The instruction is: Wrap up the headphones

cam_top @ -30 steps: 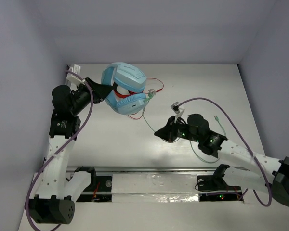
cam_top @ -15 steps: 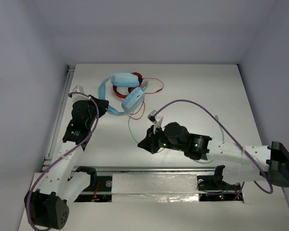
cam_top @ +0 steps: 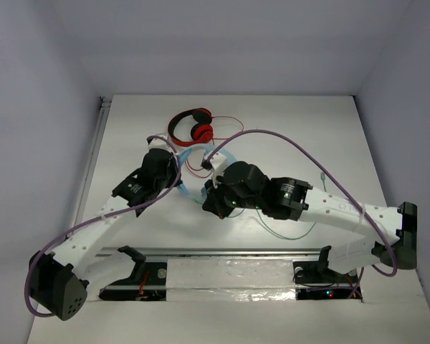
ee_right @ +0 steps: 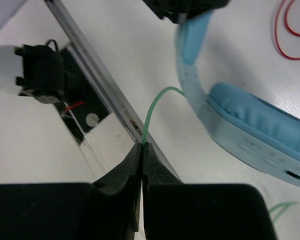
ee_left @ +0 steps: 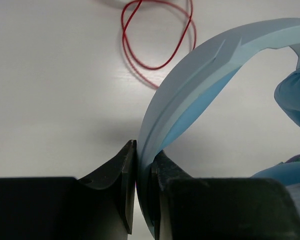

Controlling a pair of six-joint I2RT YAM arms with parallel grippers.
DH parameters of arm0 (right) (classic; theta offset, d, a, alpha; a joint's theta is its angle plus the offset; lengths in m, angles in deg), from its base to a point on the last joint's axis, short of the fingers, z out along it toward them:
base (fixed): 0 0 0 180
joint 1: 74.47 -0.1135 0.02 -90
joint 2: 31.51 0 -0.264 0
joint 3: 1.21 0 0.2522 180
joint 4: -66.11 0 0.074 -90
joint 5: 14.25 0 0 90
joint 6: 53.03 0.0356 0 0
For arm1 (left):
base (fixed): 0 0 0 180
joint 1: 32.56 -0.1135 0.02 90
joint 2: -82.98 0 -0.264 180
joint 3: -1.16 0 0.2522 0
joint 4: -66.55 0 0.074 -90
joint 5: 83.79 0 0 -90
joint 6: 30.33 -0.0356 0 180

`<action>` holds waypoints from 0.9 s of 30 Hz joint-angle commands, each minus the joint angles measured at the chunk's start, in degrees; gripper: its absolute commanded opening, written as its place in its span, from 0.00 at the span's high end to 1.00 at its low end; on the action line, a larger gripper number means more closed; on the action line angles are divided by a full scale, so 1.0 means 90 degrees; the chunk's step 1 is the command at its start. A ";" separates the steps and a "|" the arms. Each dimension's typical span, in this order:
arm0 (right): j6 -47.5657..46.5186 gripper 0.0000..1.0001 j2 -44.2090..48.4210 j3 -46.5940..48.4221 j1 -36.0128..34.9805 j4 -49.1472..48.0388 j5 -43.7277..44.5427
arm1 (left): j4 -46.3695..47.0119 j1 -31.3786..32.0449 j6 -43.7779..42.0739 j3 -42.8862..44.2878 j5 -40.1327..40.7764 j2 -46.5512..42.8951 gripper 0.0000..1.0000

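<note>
The light-blue headphones [cam_top: 193,151] hang over mid-table, mostly hidden under both arms in the top view. My left gripper [cam_top: 175,174] is shut on their padded band [ee_left: 210,55], which is pinched between the fingers [ee_left: 142,150]; a cup [ee_left: 295,95] shows at the right. My right gripper [cam_top: 206,206] is shut on the thin green cable [ee_right: 152,107], nipped at the fingertips [ee_right: 141,146]. The cable curves up towards the band [ee_right: 190,45] and a cup [ee_right: 260,125]. More green cable [cam_top: 287,233] loops on the table to the right.
Smaller red-and-black headphones [cam_top: 192,127] lie at the back centre, their red cable [ee_left: 155,35] looped near the blue band. The metal rail and arm mounts [ee_right: 100,75] run along the near edge. Walls close in the table's left, back and right.
The left gripper has carried the light-blue headphones from the back left towards the centre and lower. The right gripper has moved left with the cable, close beside them. The red headphones are uncovered.
</note>
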 commanded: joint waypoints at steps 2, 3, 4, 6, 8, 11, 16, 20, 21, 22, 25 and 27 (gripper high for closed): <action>-0.0615 0.99 0.0049 0.0703 -0.0051 0.1008 0.0836 | -0.0472 -0.0030 -0.0691 0.0897 -0.0149 -0.0155 1.00; -0.0674 0.99 -0.0009 0.0791 -0.0051 0.1076 0.1099 | -0.0667 -0.0030 -0.0819 0.0967 -0.0303 -0.0145 1.00; -0.0742 0.99 -0.0039 0.0888 -0.0051 0.1106 0.1188 | -0.0717 -0.0030 -0.0945 0.1016 -0.0431 -0.0145 1.00; -0.0967 0.98 -0.0098 0.0909 0.0153 0.1058 0.1422 | -0.0893 -0.0030 -0.1228 0.1104 -0.0733 -0.0165 1.00; -0.1045 0.98 -0.0127 0.0948 0.0377 0.0931 0.1628 | -0.0923 -0.0030 -0.1424 0.1075 -0.0987 -0.0184 1.00; -0.1259 0.96 -0.0059 0.0909 0.0514 0.0580 0.1950 | -0.0855 -0.0030 -0.1708 0.0871 -0.1329 -0.0136 1.00; -0.1514 0.95 -0.0098 0.0977 0.0574 0.0335 0.2439 | -0.0737 -0.0030 -0.1962 0.0860 -0.1886 -0.0155 1.00; -0.1641 0.93 -0.0059 0.0948 0.0574 0.0072 0.2712 | -0.0855 -0.0030 -0.2157 0.0977 -0.2082 -0.0135 1.00; -0.1671 0.92 -0.0049 0.0909 0.0574 0.0003 0.2829 | -0.0826 -0.0030 -0.2177 0.0968 -0.2334 -0.0126 1.00; -0.1680 0.91 -0.0030 0.0822 0.0574 -0.0075 0.2917 | -0.0777 -0.0030 -0.2177 0.0948 -0.2491 -0.0135 1.00; -0.1720 0.86 0.0000 0.0743 0.0642 -0.0397 0.3093 | -0.0689 -0.0030 -0.2226 0.0909 -0.2931 -0.0155 1.00; -0.1817 0.82 -0.0010 0.0665 0.0701 -0.0622 0.3161 | -0.0669 -0.0030 -0.2245 0.0929 -0.3155 -0.0165 1.00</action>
